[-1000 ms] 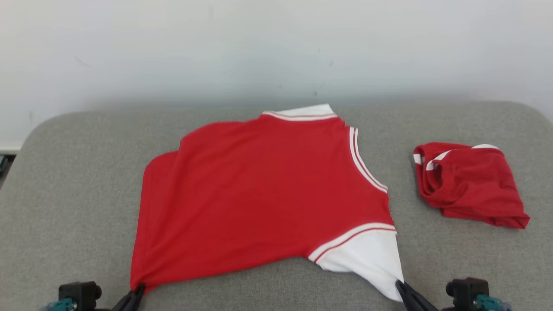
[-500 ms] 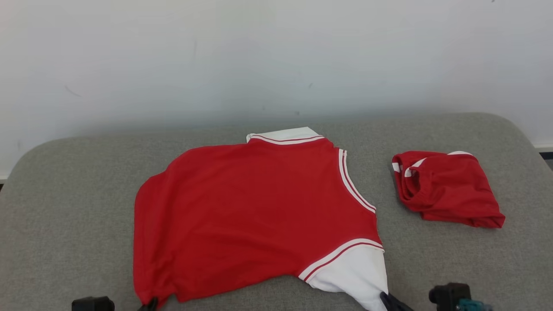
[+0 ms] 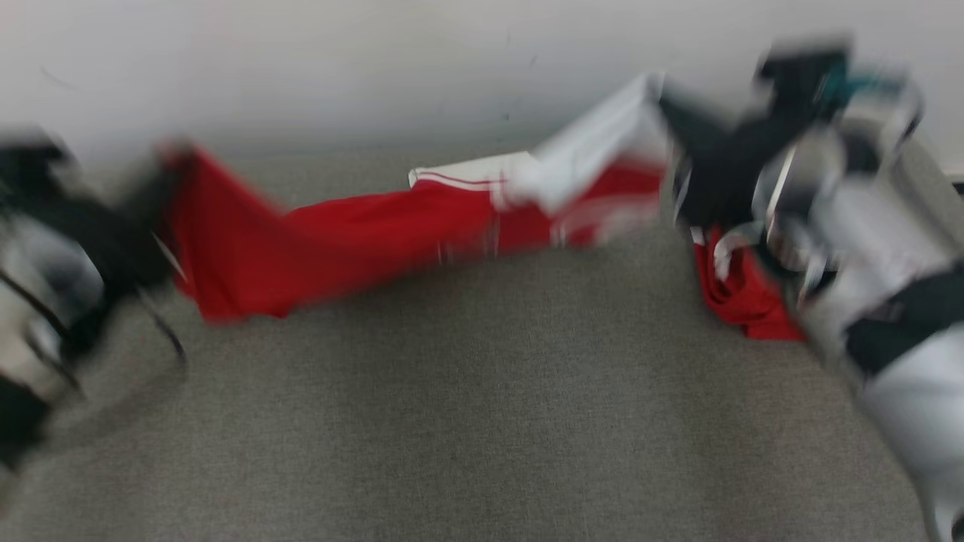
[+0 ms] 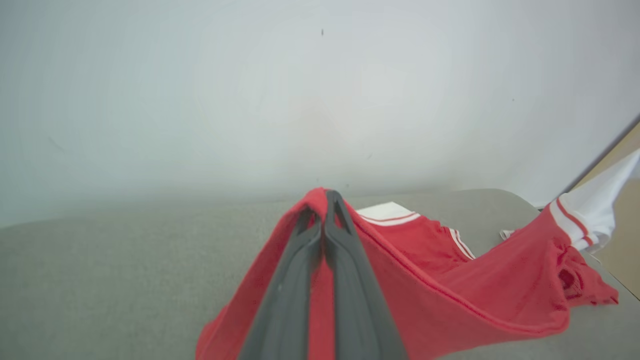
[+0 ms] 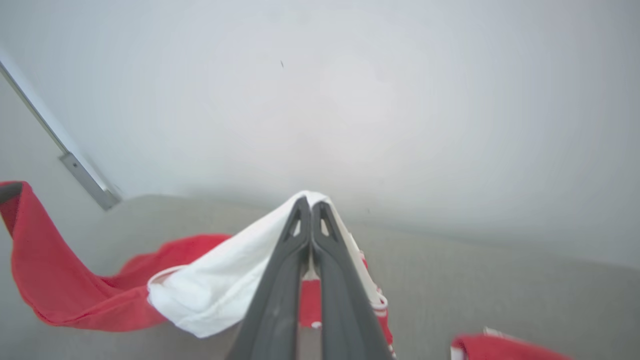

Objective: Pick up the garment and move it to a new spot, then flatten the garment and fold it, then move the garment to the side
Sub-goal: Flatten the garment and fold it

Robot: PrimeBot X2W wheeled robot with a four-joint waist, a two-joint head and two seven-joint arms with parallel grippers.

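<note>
The red garment (image 3: pixel 361 233) with white sleeves hangs stretched between my two grippers, sagging in the middle, and the head view is blurred. Its far edge with the white striped collar (image 3: pixel 467 172) lies on the grey cushion (image 3: pixel 452 414). My left gripper (image 3: pixel 162 173) is shut on a red hem corner, its fingertips (image 4: pixel 325 197) pinching the red cloth (image 4: pixel 450 280). My right gripper (image 3: pixel 666 102) is shut on the white sleeve (image 5: pixel 215 285), raised against the wall. Across the right wrist view the red body (image 5: pixel 65 290) trails off to the left.
A second red garment (image 3: pixel 742 297), bundled, lies on the cushion at the right, partly behind my right forearm (image 3: pixel 866 248), and it shows low in the right wrist view (image 5: pixel 500 347). A pale wall (image 3: pixel 301 60) rises behind the cushion. The cushion's near half is bare grey fabric.
Both grippers have swung up from the near edge toward the wall, lifting the hem corner and white sleeve off the cushion. The head camera has also shifted.
</note>
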